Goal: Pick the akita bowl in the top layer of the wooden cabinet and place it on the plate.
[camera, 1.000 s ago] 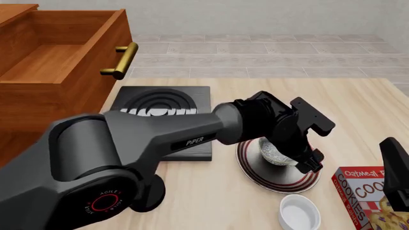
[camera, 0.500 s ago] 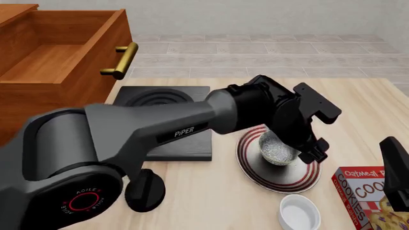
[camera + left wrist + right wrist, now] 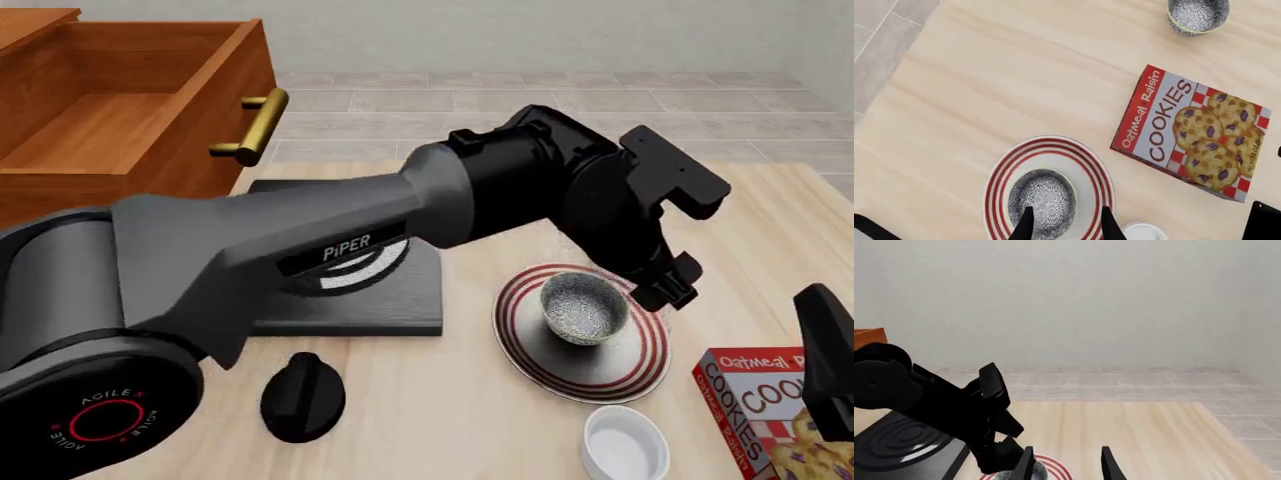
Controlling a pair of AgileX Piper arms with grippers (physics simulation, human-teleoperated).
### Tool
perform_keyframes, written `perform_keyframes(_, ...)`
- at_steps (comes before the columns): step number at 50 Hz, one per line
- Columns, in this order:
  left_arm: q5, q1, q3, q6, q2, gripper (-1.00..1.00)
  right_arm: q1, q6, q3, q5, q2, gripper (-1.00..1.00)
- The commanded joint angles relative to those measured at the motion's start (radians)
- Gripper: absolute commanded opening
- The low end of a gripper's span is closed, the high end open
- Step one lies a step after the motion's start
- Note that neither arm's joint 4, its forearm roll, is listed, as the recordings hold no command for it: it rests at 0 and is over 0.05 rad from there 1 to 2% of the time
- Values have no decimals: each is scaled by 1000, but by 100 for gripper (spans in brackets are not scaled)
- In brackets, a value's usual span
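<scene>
Nearest in front view: small white bowl [image 3: 625, 445] and cookie box [image 3: 767, 410] at table edge, w/ black knob [image 3: 303, 396] to the left. Behind them the akita bowl [image 3: 583, 306] sits upright on the plate [image 3: 607, 368], free of any grip. Left gripper [image 3: 663, 283] hangs just above bowl's right rim, fingers [image 3: 1026, 226] spread apart, holding nothing. Right gripper [image 3: 1064, 463] fingers also apart, empty. Further back: black stove [image 3: 358, 296], then wooden cabinet [image 3: 80, 215] w/ top layer [image 3: 134, 110] pulled out.

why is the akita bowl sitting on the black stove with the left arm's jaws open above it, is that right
Not quite: the akita bowl sits on the red-ringed plate, not the stove. The front view shows it. The left gripper is open above it, as you said.
</scene>
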Motion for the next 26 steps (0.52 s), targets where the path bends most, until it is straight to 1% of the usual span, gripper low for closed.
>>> perform_keyframes(1, 32, -2, -36, 11, -23, 100, 1, -5, -2, -1, 0, 100)
perform_keyframes(12, 41, -5, -48, 12, -43, 100, -4, -7, -5, -5, 0, 100)
perform_keyframes(26, 82, 0, -99, 5, -92, 100, 0, -19, -7, -9, 0, 100)
